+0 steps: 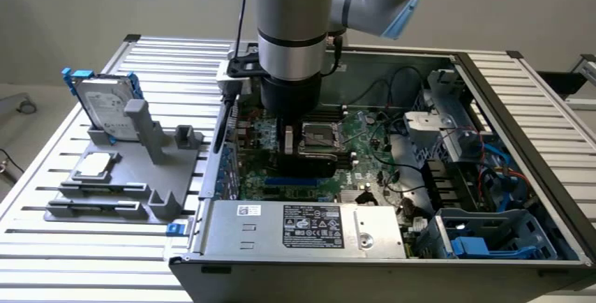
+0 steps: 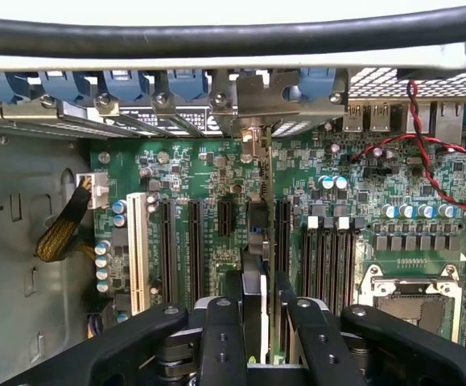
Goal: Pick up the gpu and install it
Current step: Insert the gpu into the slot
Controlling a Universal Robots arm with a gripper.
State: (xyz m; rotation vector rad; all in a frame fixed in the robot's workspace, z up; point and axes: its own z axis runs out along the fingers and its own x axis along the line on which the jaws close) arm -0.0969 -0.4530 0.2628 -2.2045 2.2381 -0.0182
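Clamped shut with both fingers (image 2: 218, 342) on the gpu (image 2: 254, 233), one on each side of it. Holding it upright and edge-on in the gripper (image 2: 261, 347), so really just seeing a thin dark strip with a bit of green board edge. Lined up along the row of black expansion slots (image 2: 194, 241) on the motherboard (image 2: 208, 165), with the far end reaching toward the rear bracket openings (image 2: 249, 112) under the blue clips (image 2: 124, 84). Can't tell whether it's actually seated in a slot or just sitting over one, sorry.

Working outward on the board: white slot (image 2: 138, 249) a few slots over on one side, CPU socket (image 2: 410, 301) on the other, red-and-black twisted wires (image 2: 450, 169) looping near the rear ports.

From the exterior view, reaching straight down with the arm (image 1: 290, 31) into the open case (image 1: 484, 86), right over the middle of the board. Silver power supply (image 1: 308, 230) along the front edge of the case.

Outside the case, off to the exterior view's left: hard drive (image 1: 102, 104) with blue rails, standing upright in a grey fixture (image 1: 121, 177) on the slatted table (image 1: 38, 247), well apart from the gripper.
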